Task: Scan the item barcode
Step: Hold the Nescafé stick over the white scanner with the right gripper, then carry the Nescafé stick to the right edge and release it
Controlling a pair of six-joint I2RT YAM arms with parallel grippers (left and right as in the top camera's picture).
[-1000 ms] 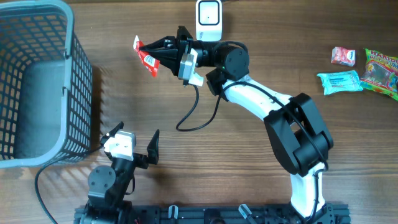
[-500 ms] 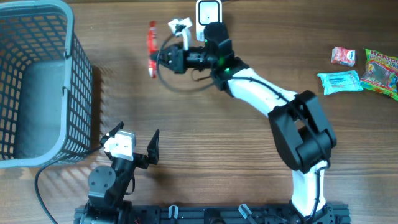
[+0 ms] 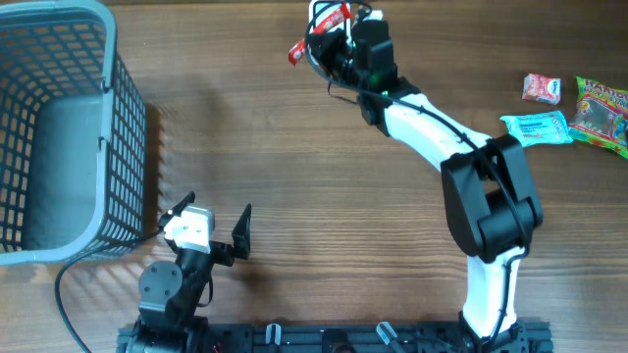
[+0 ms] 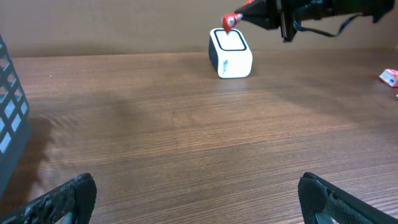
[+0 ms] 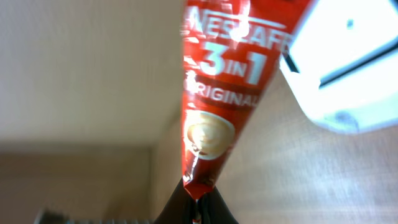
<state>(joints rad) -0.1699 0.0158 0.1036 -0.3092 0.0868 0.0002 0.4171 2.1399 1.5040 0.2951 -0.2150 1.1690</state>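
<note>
1. Brown wood-grain bench (image 3: 324, 196).
2. Left end: grey mesh basket (image 3: 128, 147), upright.
3. Far edge, centre: white scanner box (image 4: 233, 62).
4. Right end, close together: pink packet (image 3: 542, 89), teal packet (image 3: 536, 128), green sweets bag (image 3: 601, 115).

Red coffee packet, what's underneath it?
The white scanner box sits just below the coffee packet, on the wooden table. From overhead, the right gripper hides most of it.
</note>
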